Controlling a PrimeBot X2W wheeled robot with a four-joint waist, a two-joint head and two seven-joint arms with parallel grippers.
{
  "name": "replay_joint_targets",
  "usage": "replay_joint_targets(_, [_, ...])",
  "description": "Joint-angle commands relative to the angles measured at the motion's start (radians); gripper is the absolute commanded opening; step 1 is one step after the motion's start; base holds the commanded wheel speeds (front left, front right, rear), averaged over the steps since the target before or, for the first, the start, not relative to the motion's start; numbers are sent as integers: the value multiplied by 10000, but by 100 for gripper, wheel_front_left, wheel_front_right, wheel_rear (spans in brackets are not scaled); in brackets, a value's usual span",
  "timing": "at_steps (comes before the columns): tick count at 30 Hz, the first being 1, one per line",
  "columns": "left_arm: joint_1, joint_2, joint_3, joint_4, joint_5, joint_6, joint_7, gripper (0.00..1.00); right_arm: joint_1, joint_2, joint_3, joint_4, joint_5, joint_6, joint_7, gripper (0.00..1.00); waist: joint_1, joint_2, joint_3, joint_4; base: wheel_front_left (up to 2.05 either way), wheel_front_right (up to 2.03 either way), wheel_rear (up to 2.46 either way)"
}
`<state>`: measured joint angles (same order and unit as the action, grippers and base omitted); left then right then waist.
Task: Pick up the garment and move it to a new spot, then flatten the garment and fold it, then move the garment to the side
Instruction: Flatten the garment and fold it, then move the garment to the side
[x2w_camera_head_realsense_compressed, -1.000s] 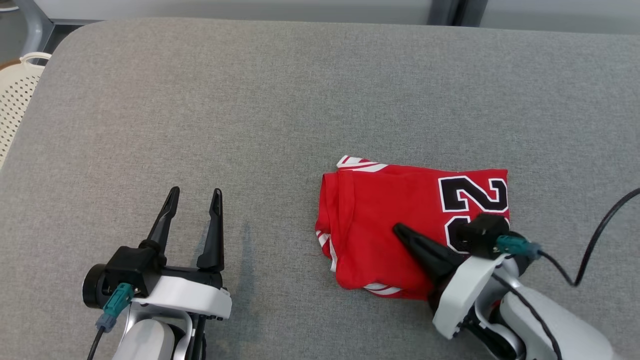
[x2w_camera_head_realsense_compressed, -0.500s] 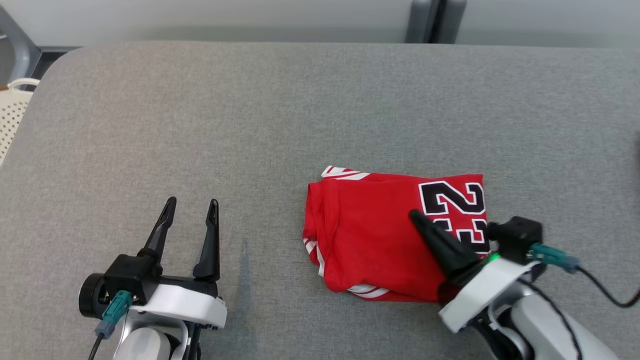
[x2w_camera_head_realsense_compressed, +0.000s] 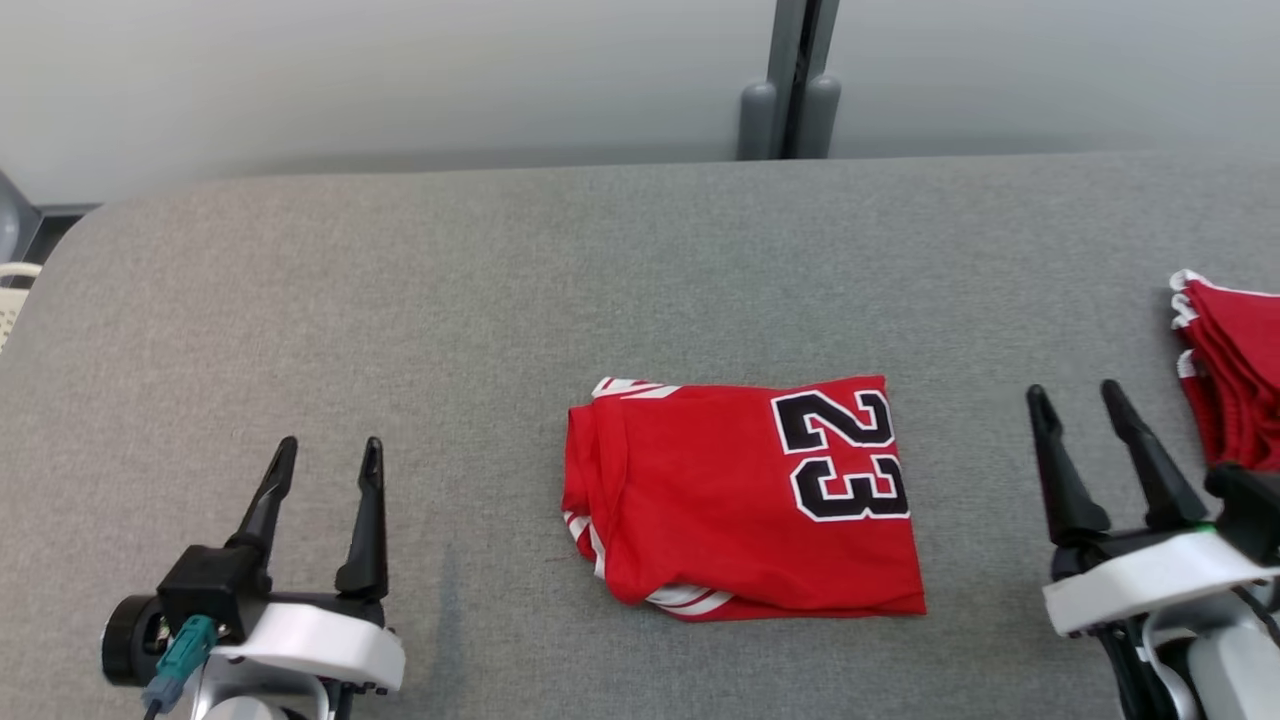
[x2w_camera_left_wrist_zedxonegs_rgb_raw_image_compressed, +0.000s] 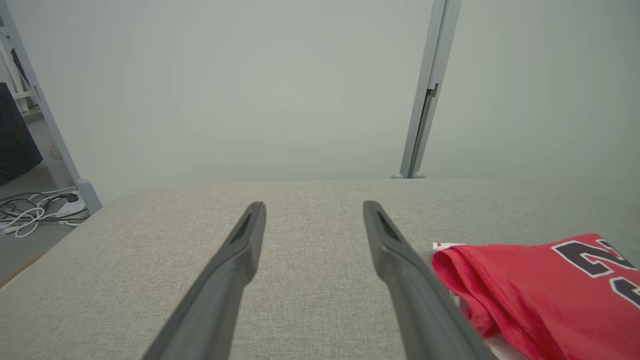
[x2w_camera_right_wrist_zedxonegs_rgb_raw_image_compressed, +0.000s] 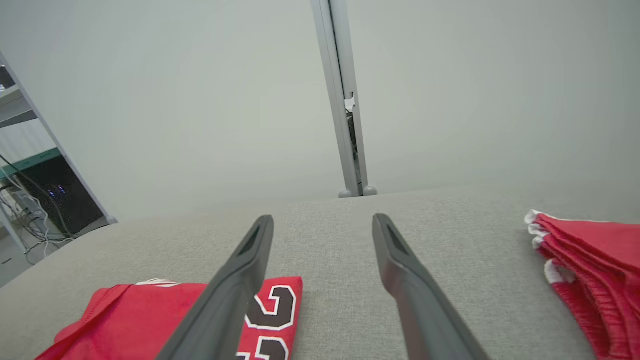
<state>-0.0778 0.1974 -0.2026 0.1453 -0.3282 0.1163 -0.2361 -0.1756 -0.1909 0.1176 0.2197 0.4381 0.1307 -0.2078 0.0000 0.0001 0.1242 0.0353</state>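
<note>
The garment is a red jersey with a black "23", folded into a rough rectangle at the middle of the grey table. It also shows at the lower right of the left wrist view and at the lower left of the right wrist view. My left gripper rests open at the lower left, well clear of the jersey. To the jersey's right stands my right gripper, open and empty, a short gap from its right edge. In both wrist views the fingers are spread over bare cloth.
A pile of folded red garments lies at the table's right edge, just beyond my right gripper, and shows in the right wrist view. A grey post stands behind the table. Cables lie on the floor to the left.
My right gripper has let go of the jersey, opened and drawn back to the right. The camera has tilted up, bringing the wall and the red pile into view. The left arm has stayed put.
</note>
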Motion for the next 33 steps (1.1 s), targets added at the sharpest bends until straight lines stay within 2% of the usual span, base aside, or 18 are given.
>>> replay_joint_targets(1, [79,70,81,-51,-77,76,37,100,153,12,-170,-105,-135,3,79,100,0,-1,-154,-122,0,0,0])
replay_joint_targets(6, [423,259,298,-251,-189,204,61,100,827,299,-1066,-978,-914,3,558,100,0,-1,-461,-270,0,0,0])
replay_joint_targets(10, [701,389,495,-360,-316,252,66,100,1330,505,-1364,-1584,-1237,3,903,100,0,-1,-745,-340,0,0,0])
replay_joint_targets(20, [1496,797,884,-749,-613,347,191,100,2339,783,-1595,-2592,-1608,3,1618,100,0,-1,-1363,-397,0,0,0])
replay_joint_targets(33, [2089,1031,665,-1192,-554,493,702,100,3112,997,-1585,-3157,-1754,3,2197,100,0,-1,-1701,-429,0,0,0])
